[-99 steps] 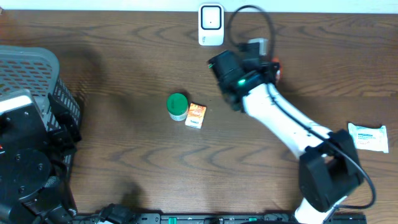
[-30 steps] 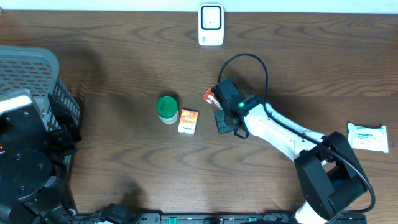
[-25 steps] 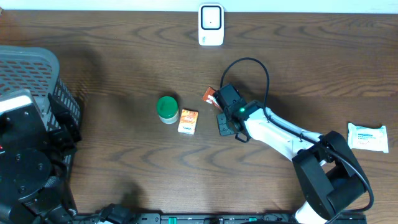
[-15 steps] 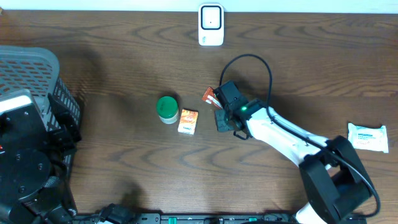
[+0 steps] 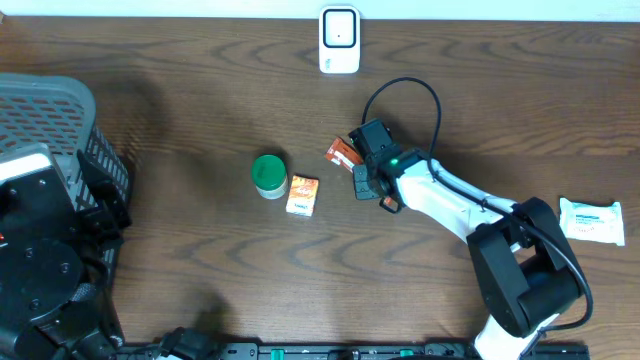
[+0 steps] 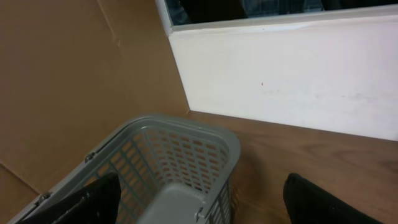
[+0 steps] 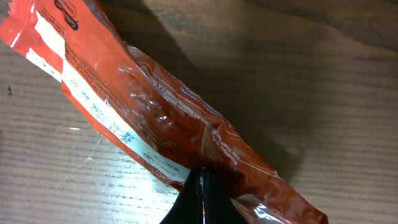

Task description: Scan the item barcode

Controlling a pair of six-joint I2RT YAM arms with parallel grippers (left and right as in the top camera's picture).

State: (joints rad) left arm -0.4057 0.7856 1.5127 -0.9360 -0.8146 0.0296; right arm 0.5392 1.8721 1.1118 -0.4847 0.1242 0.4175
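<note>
A red-orange snack packet [image 7: 155, 118] with a white printed strip lies loose under my right gripper [image 7: 202, 183], which is shut but not holding it. Overhead, the packet [image 5: 343, 153] lies on the table's middle, just left of the right gripper [image 5: 358, 168], throwing a shadow on the wood. The white scanner [image 5: 339, 40] stands at the table's far edge, well above the packet. My left gripper [image 6: 199, 208] is open, holding nothing, its fingers [image 6: 81, 202] spread over a grey basket [image 6: 186, 149].
A green-lidded jar [image 5: 268, 174] and a small orange box [image 5: 302, 195] lie left of the packet. A white wipes pack [image 5: 592, 220] lies at the right edge. The grey basket [image 5: 50, 110] and the left arm fill the left side.
The right arm has come down from beside the scanner to the table's middle with the packet. Over the last second its wrist shifted slightly right; the packet hardly moved.
</note>
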